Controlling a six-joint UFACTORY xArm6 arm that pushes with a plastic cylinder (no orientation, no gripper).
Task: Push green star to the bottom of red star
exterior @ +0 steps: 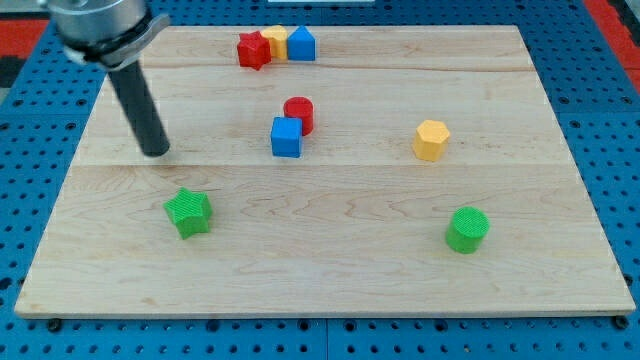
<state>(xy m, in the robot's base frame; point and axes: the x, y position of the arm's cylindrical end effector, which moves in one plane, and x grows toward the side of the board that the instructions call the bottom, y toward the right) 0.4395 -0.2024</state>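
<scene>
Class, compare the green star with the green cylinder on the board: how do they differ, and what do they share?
Shape: the green star has points, while the green cylinder is round with a flat circular top.
Place: the green star lies at the view's left, the green cylinder at the view's right.
Nearness to my tip: the green star lies just below it, the green cylinder far off.
Shared: both are green, stand alone, and sit in the board's lower half.

I see a pale wooden counter [330,280] made of long planks, lying on a blue pegboard base [30,150] dotted with holes. Even light falls across it. Far left, a red patch [20,30] shows.
</scene>
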